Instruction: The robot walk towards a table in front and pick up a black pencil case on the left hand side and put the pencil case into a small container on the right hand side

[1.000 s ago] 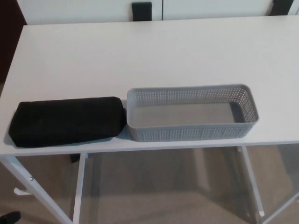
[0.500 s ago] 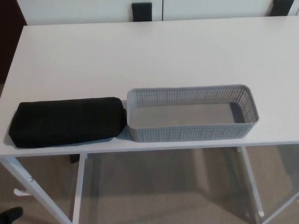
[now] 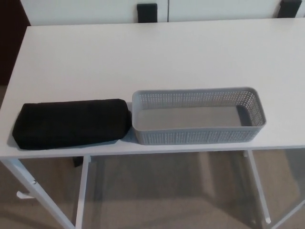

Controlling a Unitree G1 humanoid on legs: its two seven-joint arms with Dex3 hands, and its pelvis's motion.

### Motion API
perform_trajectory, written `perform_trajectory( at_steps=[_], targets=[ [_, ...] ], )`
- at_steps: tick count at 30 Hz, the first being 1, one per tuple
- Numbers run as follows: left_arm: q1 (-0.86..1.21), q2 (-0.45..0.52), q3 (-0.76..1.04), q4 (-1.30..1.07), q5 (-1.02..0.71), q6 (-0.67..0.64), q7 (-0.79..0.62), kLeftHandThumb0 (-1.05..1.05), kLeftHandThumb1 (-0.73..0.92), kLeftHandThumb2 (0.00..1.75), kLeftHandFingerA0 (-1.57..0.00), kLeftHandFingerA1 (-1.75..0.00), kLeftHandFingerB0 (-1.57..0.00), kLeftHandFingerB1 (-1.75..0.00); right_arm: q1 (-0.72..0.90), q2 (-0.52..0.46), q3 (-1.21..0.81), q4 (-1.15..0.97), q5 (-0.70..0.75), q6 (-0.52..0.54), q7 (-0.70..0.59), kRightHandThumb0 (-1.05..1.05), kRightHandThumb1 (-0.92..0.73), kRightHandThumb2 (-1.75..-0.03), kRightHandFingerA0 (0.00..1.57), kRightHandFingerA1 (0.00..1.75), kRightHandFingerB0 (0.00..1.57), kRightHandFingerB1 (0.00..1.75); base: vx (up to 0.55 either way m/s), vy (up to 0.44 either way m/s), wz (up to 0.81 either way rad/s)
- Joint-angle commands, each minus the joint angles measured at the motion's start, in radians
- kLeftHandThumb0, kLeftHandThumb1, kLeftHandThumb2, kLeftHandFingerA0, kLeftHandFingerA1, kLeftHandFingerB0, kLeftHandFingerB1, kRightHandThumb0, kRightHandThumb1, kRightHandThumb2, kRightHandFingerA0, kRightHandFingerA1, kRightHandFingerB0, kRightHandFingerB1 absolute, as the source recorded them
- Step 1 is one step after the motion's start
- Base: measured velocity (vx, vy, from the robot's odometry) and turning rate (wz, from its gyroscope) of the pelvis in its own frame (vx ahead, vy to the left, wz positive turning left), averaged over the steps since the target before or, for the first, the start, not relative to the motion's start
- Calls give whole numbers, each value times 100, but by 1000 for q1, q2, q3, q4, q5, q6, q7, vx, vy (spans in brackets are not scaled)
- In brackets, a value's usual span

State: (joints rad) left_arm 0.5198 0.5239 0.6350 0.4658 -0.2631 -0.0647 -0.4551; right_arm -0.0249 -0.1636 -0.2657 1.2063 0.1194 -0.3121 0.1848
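Smooth white rectangular worktop (image 3: 157, 57) on white legs over beige floor. Soft black fabric pencil case (image 3: 71, 123) at 8 o'clock, touching the perforated grey plastic rectangular container (image 3: 198, 134) at 5 o'clock. Neither hand visible; state cannot be told.

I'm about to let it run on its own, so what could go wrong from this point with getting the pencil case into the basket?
1. The black pencil case lies close to the table's front edge; a clumsy grasp might push it off.
2. Its right end sits against the grey basket, so a reaching hand could knock the light basket.
3. The case looks nearly as long as the basket, so it may catch on the rim unless aligned.
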Motion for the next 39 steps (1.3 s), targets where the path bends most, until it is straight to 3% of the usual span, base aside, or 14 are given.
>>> perform_trajectory(
  at_steps=[1, 2, 10, 14, 19, 20, 22, 23, 27, 28, 29, 35, 37, 39],
  targets=[
    [48, 31, 175, -320, 219, -226, 297, -43, 30, 64, 0, -8, 0, -13, -23, -28, 0, -3, -4, 5, -9, -39, -44, -71, 51, 58, 36, 48, 0, 0, 0],
    [43, 24, 189, -372, 239, -239, 309, -45, 31, 66, 0, -9, 0, -14, -24, -30, 0, -2, -3, 3, -6, -31, -54, -56, 59, 51, 40, 38, 0, 0, 0],
    [-198, 149, 19, -874, 243, -40, 162, -45, 30, 65, 0, -8, -2, -16, -30, -30, 3, -2, -5, -2, -15, -39, -44, -70, 56, 57, 36, 47, 0, 0, 0],
    [-414, 244, -173, -877, 318, 48, 99, -47, 33, 67, 0, -6, -5, -13, -50, -34, 4, -5, -5, 2, -15, -31, -53, -56, 62, 49, 41, 38, 0, 0, 0],
    [-656, 306, -406, -821, 441, 128, 23, -52, 36, 71, 0, -2, -3, -12, -49, -33, 9, -7, -11, 2, -18, -31, -53, -56, 59, 46, 41, 37, 0, 0, 0],
    [-733, 314, -474, -796, 454, 170, -20, -55, 37, 71, 0, 0, 0, -6, -57, -34, 12, -9, -14, 5, -24, -38, -44, -70, 53, 54, 37, 46, 0, 0, 0],
    [-856, 322, -580, -740, 478, 214, -91, -56, 37, 72, 0, 0, 0, -4, -68, -29, 8, -14, -6, 11, -19, -31, -52, -56, 60, 47, 41, 38, 0, 0, 0],
    [-900, 330, -624, -723, 498, 240, -126, -58, 38, 72, 0, 0, 0, -4, -68, -25, 11, -14, -9, 11, -23, -39, -42, -70, 56, 56, 37, 47, 0, 0, 0],
    [-1066, 308, -803, -639, 582, 308, -245, -59, 38, 73, 0, 0, 0, -4, -60, -27, 38, -13, -39, -3, -48, -40, -43, -72, 61, 57, 34, 46, 0, 0, 0],
    [-1094, 302, -847, -626, 619, 316, -261, -58, 37, 73, 0, 0, 0, -5, -60, -28, 39, -11, -38, -7, -46, -33, -53, -56, 65, 48, 41, 37, 0, 0, 0],
    [-1127, 290, -887, -604, 665, 311, -272, -55, 37, 72, 0, 0, 0, -5, -71, -25, 36, -10, -32, -4, -42, -39, -43, -70, 58, 57, 37, 47, 0, 0, 0],
    [-1213, 204, -1073, -511, 782, 346, -281, -54, 37, 72, 0, 0, 0, -4, -69, -20, 24, -4, -19, -4, -38, -33, -52, -56, 61, 46, 42, 38, 0, 0, 0],
    [-1229, 170, -1139, -465, 815, 368, -284, -58, 38, 73, 0, 0, 0, -1, -62, -18, 29, -9, -26, -6, -45, -39, -43, -70, 57, 55, 37, 46, 0, 0, 0],
    [-1240, 154, -1178, -430, 822, 386, -279, -59, 38, 74, 0, 0, 0, 0, -62, -18, 30, -9, -27, -3, -47, -31, -53, -57, 60, 47, 41, 38, 0, 0, 0]
  ],
)
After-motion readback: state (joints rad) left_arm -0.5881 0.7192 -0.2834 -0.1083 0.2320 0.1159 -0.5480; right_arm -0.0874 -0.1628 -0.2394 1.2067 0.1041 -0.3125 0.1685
